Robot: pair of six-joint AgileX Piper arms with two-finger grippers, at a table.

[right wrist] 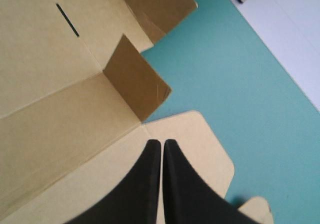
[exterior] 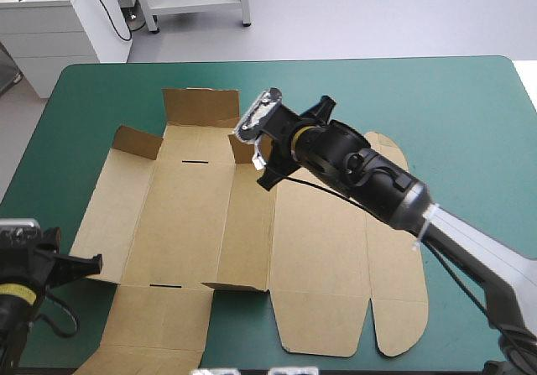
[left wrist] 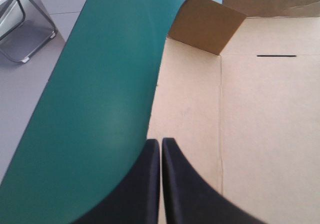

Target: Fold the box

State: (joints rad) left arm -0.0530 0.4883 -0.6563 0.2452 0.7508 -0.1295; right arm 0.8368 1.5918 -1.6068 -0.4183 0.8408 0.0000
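- Left gripper (left wrist: 160, 143): black fingers pressed together, holding nothing, at the table's near-left corner, tip over the left edge of the box (exterior: 243, 232).
- Box: brown sheet lying open mid-table on the teal-green cover (exterior: 436, 106).
- Right gripper (right wrist: 162, 144): fingers pressed together, holding nothing, above the box's rounded right panel, beside a raised flap (right wrist: 135, 78).
- Far end flap (exterior: 200, 105): tilted upward.

Raised flaps (exterior: 200, 106) on the box (exterior: 189, 224) obstruct; teal-green cover (exterior: 403, 98) beyond lies open

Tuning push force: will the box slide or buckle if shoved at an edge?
Probably slides: the box lies flat and thin on the smooth teal-green cover. Likely hinges at its creases; a corner flap stands up. Probably light.
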